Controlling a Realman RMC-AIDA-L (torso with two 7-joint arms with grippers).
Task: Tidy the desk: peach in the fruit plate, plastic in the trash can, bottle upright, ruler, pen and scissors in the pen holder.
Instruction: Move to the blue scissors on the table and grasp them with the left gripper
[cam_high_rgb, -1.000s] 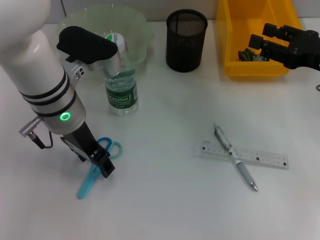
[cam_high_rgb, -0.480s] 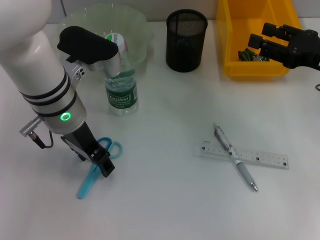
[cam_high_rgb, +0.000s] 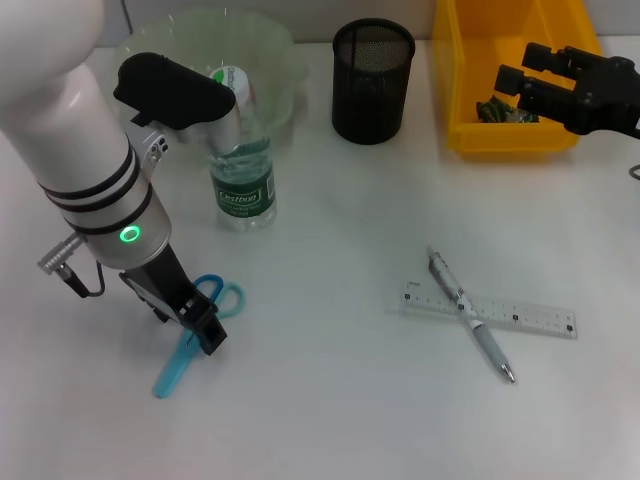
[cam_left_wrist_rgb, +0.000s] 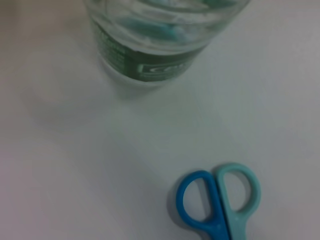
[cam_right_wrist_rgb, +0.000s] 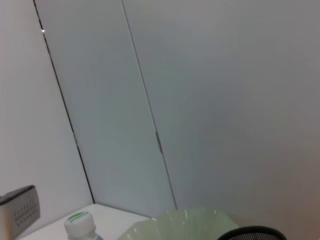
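The blue scissors (cam_high_rgb: 185, 350) lie flat at the front left, and their handles (cam_left_wrist_rgb: 220, 200) show in the left wrist view. My left gripper (cam_high_rgb: 203, 332) is low over them, right at the handles. The bottle (cam_high_rgb: 243, 165) stands upright beside the green fruit plate (cam_high_rgb: 275, 45). A pen (cam_high_rgb: 468, 315) lies crossed over the clear ruler (cam_high_rgb: 525, 318) at the right. The black mesh pen holder (cam_high_rgb: 372, 80) stands at the back. My right gripper (cam_high_rgb: 512, 68) hangs open over the yellow trash can (cam_high_rgb: 470, 135), with plastic (cam_high_rgb: 492, 110) inside it. The peach is hidden.
The bottle (cam_left_wrist_rgb: 160, 40) stands close behind the scissors. Bare white desk lies between the scissors and the ruler. The right wrist view shows the wall, the bottle cap (cam_right_wrist_rgb: 79, 222), the fruit plate rim (cam_right_wrist_rgb: 190, 222) and the pen holder rim (cam_right_wrist_rgb: 250, 233).
My right gripper has stayed still over the yellow bin. The left arm and the desk objects look unmoved.
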